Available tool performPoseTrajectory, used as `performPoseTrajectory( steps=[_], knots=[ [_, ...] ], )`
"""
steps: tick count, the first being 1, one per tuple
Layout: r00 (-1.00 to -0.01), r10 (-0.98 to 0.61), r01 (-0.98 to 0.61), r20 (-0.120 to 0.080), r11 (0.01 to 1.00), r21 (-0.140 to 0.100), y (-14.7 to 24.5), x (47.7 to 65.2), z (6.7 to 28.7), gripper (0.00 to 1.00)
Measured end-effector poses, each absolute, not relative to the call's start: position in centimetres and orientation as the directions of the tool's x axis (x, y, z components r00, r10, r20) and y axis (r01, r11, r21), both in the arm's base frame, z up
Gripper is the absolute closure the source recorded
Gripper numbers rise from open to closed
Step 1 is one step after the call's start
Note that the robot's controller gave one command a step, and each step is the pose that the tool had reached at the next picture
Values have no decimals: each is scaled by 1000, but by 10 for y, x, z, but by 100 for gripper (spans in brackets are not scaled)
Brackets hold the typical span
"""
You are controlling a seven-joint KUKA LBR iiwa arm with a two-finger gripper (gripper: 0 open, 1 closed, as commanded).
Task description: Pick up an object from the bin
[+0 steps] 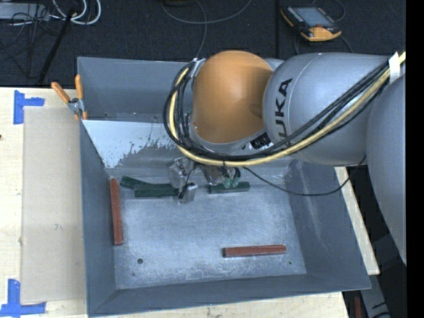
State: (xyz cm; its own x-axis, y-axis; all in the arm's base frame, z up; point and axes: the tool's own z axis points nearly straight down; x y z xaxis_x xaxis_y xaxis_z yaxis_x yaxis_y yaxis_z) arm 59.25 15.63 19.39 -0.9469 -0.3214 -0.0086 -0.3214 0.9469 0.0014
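Bright glare on bin wall point(126, 138)

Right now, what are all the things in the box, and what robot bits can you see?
Bin: one, grey metal, middle of the view.
Sticks: two, reddish brown; one along the bin's left wall, one on the floor near the front right.
Green pieces: two, dark green, back of the floor, left of the tool.
Green bit: dark green, right of the tool; I cannot tell if it is part of one of those pieces.
Tool: one, grey, down by the green pieces.
Arm: one, silver, with an orange cover, reaching in from the right.
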Motion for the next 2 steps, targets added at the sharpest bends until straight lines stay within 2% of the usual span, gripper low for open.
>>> performPoseTrajectory(
  steps=[1,2],
  knots=[
    [-832,-555,-555,-6,832,-3,123,581,269,100],
    [-687,-726,-726,-3,687,-1,108,582,289,100]
  ],
)
